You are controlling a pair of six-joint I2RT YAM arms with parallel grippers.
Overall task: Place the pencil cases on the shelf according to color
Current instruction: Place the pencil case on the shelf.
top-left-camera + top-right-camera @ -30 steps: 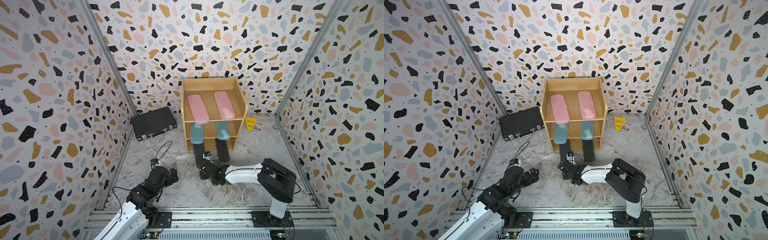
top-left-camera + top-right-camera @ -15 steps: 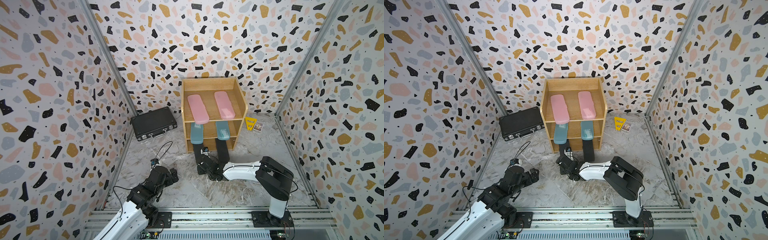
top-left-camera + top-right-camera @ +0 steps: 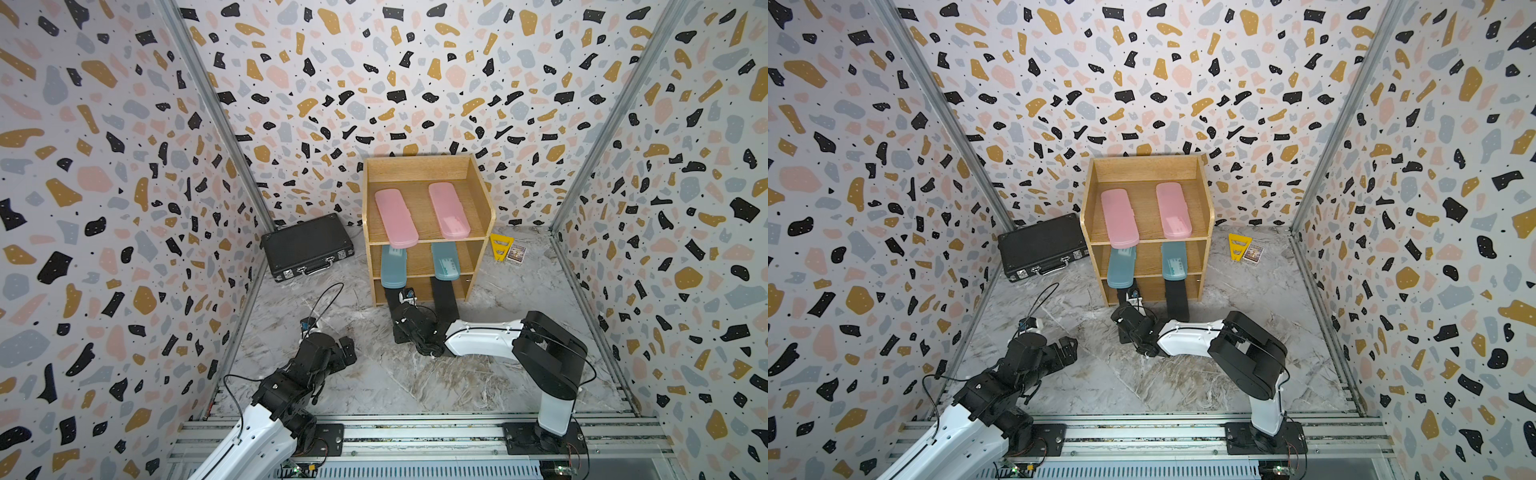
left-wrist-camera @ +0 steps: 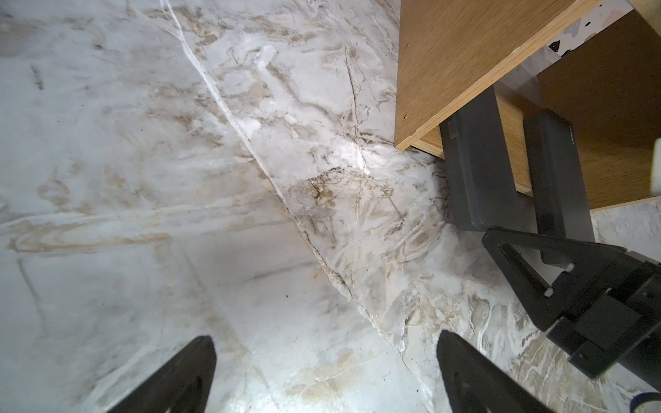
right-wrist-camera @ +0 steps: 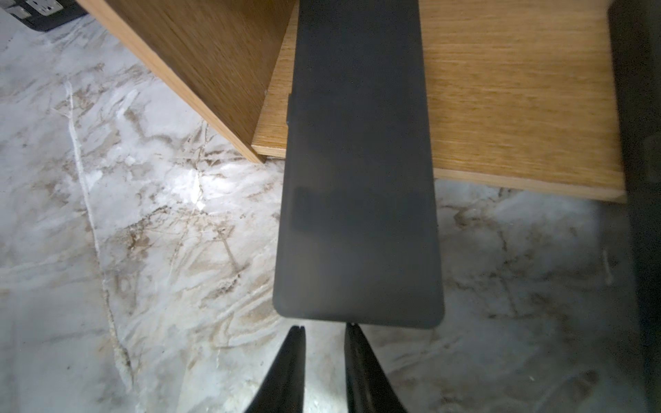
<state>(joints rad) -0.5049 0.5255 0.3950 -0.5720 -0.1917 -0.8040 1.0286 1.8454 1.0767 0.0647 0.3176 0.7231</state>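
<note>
The wooden shelf (image 3: 483, 208) stands at the back and shows in both top views. Two pink pencil cases (image 3: 395, 218) (image 3: 449, 210) lie on its top tier and two teal ones (image 3: 393, 266) (image 3: 444, 261) on the middle tier. Two black cases (image 5: 357, 178) (image 3: 444, 297) stick out of the bottom tier onto the floor. My right gripper (image 5: 323, 327) is shut, its tips against the near end of the left black case. My left gripper (image 4: 325, 357) hangs open over bare floor to the left, holding nothing.
A black briefcase (image 3: 307, 247) lies left of the shelf by the wall. A yellow packet (image 3: 500, 245) and a small card box (image 3: 516, 253) sit right of the shelf. A cable (image 3: 324, 299) loops above the left arm. Patterned walls close in on three sides.
My right gripper has moved toward the shelf, and the left black case has slid further into the bottom tier ahead of it. The left arm has not moved.
</note>
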